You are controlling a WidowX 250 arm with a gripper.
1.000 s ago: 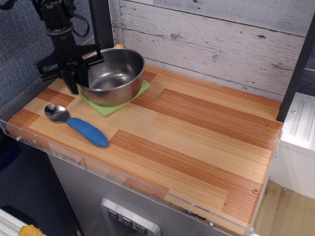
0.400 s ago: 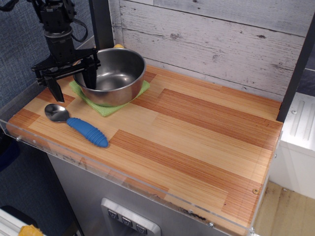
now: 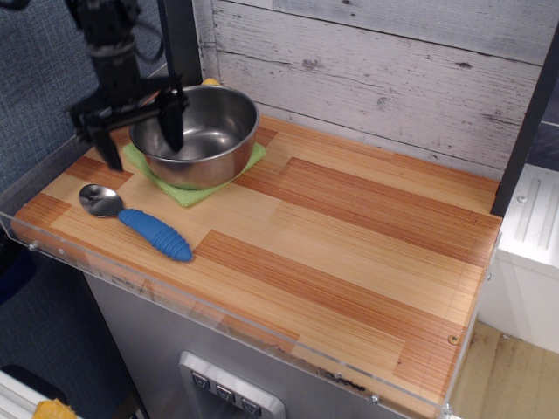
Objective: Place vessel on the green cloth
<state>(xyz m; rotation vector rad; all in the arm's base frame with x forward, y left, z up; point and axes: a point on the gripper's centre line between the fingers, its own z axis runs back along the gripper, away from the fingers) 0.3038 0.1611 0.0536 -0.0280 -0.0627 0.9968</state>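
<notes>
The vessel, a round shiny steel bowl, sits upright on the green cloth at the back left of the wooden counter. The cloth's edges show under the bowl at the front, left and right. My gripper is open and empty, still down at the bowl's left rim. One finger hangs in front of the bowl's opening, the other is outside to the left. It holds nothing.
A metal spoon with a blue handle lies near the front left edge. A bit of yellow shows behind the bowl. A dark post stands at the back left. A clear lip runs along the counter's front edge.
The gripper has opened, let go of the bowl's left rim, and risen slightly. The bowl has settled flat on the cloth.
</notes>
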